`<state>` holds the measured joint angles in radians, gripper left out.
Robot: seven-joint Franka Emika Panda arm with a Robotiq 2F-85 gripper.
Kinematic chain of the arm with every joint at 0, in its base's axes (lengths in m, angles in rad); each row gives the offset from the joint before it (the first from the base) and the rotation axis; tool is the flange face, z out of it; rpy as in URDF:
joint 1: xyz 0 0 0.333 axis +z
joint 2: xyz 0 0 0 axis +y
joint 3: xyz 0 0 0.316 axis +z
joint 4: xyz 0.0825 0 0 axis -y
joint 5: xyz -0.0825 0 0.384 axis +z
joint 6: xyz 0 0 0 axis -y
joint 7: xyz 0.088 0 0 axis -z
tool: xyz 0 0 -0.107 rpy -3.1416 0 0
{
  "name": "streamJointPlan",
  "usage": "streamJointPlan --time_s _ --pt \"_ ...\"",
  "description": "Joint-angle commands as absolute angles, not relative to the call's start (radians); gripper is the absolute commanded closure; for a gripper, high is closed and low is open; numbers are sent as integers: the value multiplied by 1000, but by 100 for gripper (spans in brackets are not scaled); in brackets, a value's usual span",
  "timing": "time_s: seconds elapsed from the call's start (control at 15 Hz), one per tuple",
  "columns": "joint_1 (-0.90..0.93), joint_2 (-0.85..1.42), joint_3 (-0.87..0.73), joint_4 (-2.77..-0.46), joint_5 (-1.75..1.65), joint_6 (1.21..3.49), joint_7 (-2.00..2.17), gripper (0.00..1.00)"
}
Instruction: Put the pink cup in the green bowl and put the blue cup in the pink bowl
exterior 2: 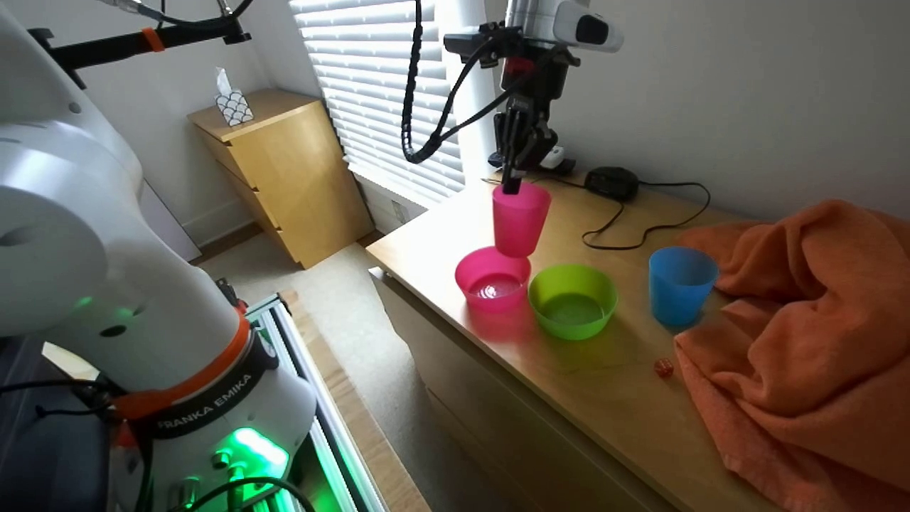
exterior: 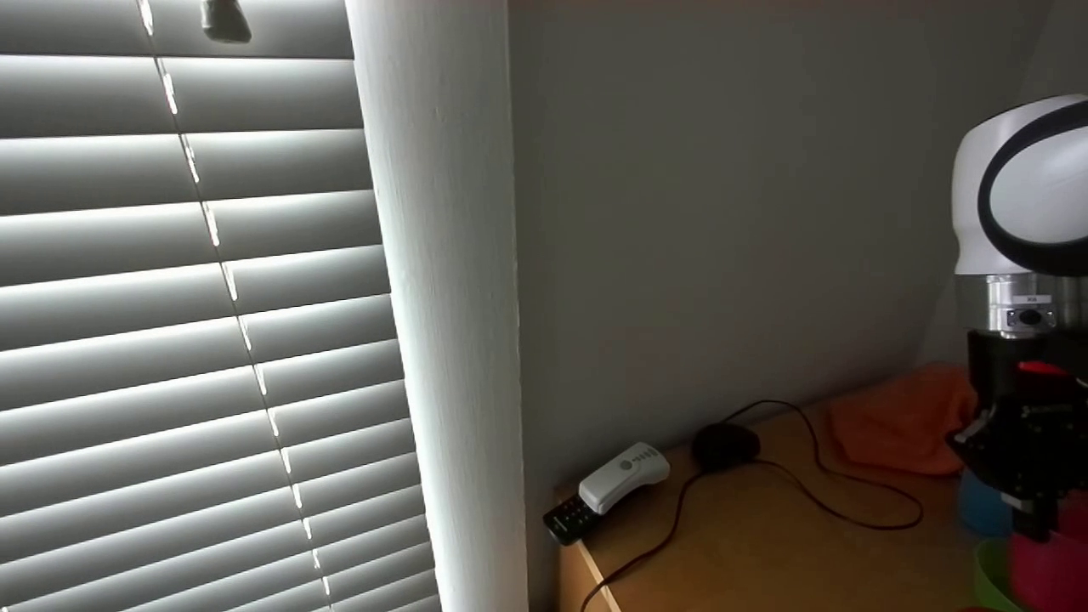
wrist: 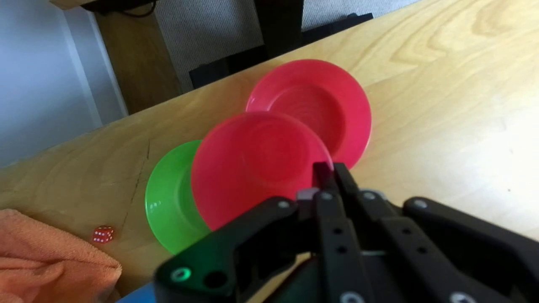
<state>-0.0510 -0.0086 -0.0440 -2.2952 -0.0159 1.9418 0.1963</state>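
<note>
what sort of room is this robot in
Probably a room in a home or small office, I can't tell which: slatted blinds, a wooden drawer cabinet and a tissue box on it.

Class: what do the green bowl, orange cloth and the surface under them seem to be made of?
Green bowl: probably plastic, smooth, slightly glossy; small glints on its wall.
Orange cloth: likely towelling, matt; soft folds, fuzzy nap. Fibre unclear.
Surface: wood or wood-look laminate, faintly shiny; grain and reflections show; which is unclear.
</note>
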Motion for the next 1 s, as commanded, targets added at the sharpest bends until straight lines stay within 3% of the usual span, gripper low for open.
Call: streamJointPlan --time_s 0.0,0.93 --pt "-51 -9 -46 -2291 -16 1940 196 96" --pt "-90 146 -98 -2244 -146 2111 180 99"
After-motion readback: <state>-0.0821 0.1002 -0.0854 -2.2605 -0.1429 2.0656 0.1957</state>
